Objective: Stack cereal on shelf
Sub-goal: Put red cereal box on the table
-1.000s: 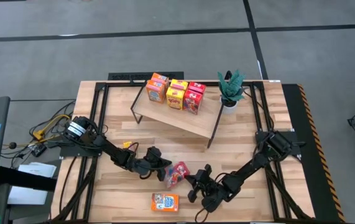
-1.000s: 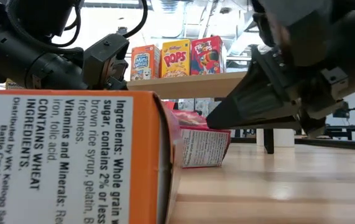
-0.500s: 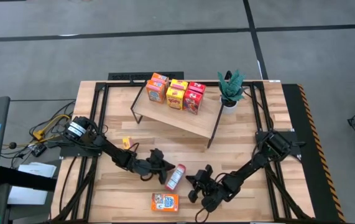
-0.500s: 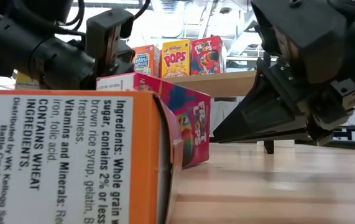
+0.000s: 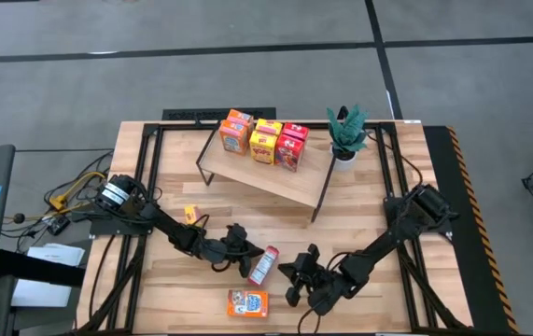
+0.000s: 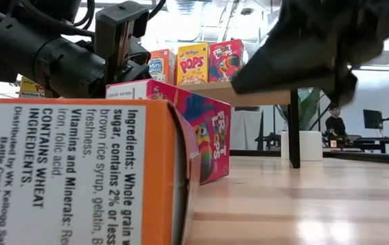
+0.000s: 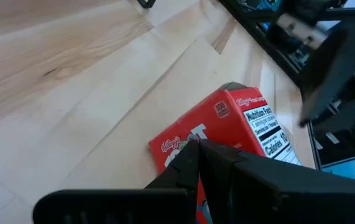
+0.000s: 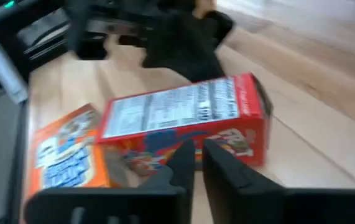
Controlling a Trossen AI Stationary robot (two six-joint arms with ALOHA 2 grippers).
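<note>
Toward the front edge of the table point(image 5: 175, 291), near its middle: red cereal box point(image 5: 263, 265) up on a narrow side, tilted rather than square to the planks, between both grippers. Left gripper point(image 7: 197, 148) fully closed, tips pressed at the box's upper edge, with no grasp around it. Right gripper point(image 8: 196, 150) just beside the box on the other side, fingers only a narrow slit apart, holding nothing, not clearly touching the cardboard. Just in front, near the front edge, an orange box point(image 5: 247, 302) lying flat; toward the left edge, a small yellow box point(image 5: 189, 215); at the back, well apart from all this, the shelf point(image 5: 275, 179) with a cluster of shelved boxes point(image 5: 266, 140) along its rear edge. Judged stage: box righted, not yet gripped for the carry. Main risk: toppling, since a light carton balanced on a thin side and propped by closed tips could fall with any sideways nudge from either arm. Also possible: tipping onto the orange box, making a clean grasp harder. Too little finger opening on the right for the box's width, so likely a shove instead of a pinch unless widened first. Later hazard, once lifted: knocking the shelved boxes off the rear edge when setting down.
</note>
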